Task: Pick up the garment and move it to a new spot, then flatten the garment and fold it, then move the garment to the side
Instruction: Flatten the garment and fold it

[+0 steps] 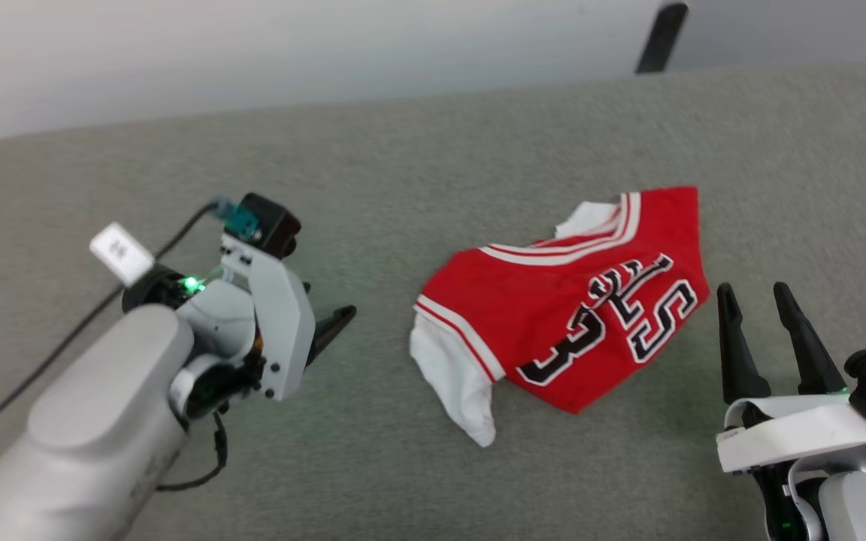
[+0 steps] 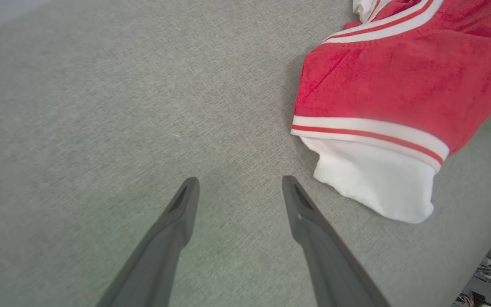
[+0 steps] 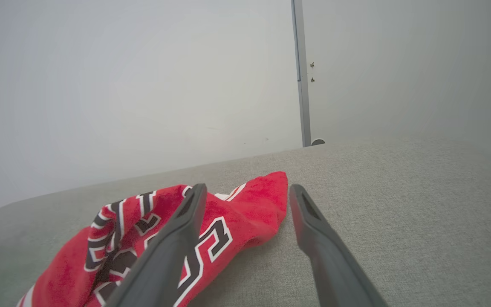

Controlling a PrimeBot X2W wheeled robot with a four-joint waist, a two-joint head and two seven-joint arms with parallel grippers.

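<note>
The garment (image 1: pixel 576 300), a red jersey with white sleeves, striped trim and black lettering, lies crumpled on the grey surface right of centre. My left gripper (image 1: pixel 335 324) hovers to its left, open and empty, fingers aimed toward the white sleeve (image 2: pixel 373 183). In the left wrist view the left gripper (image 2: pixel 239 183) stands short of the garment (image 2: pixel 399 81). My right gripper (image 1: pixel 752 297) is open at the lower right, just beside the garment's right edge. In the right wrist view the right gripper (image 3: pixel 247 192) is spread before the garment (image 3: pixel 143 238), holding nothing.
The grey fabric surface (image 1: pixel 433 150) stretches wide around the jersey, ending at a pale wall (image 1: pixel 252 52) behind. A dark post (image 1: pixel 662 37) rises past the far edge, seen as a grey pole (image 3: pixel 301 72) in the right wrist view.
</note>
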